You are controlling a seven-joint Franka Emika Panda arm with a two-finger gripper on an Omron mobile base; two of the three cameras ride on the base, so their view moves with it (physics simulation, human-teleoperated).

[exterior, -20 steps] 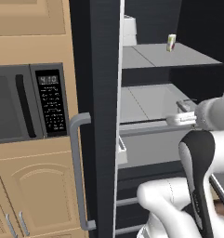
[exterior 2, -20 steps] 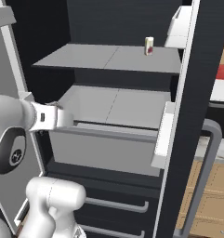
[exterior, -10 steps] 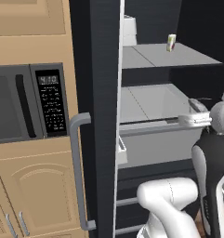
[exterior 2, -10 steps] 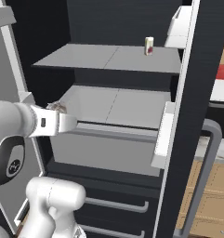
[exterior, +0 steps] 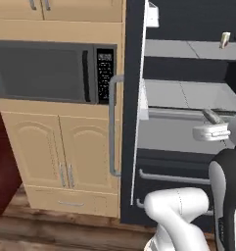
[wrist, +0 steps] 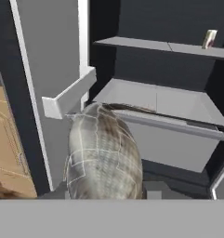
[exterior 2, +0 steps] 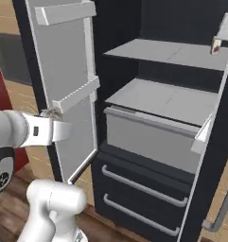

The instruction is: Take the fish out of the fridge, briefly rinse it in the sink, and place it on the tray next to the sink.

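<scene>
The fish (wrist: 104, 153) is clamped in the jaws of the gripper (exterior: 212, 125), outside the open fridge (exterior 2: 153, 118), just in front of its grey drawer (wrist: 174, 139). Its long axis points away from the hand, toward the shelves (exterior 2: 167, 52). A small bottle (exterior: 225, 40) stands on the top shelf; its label is unreadable.

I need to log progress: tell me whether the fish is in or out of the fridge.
Out. The fish is held in the gripper, in front of the fridge shelves, beside the open door.
</scene>
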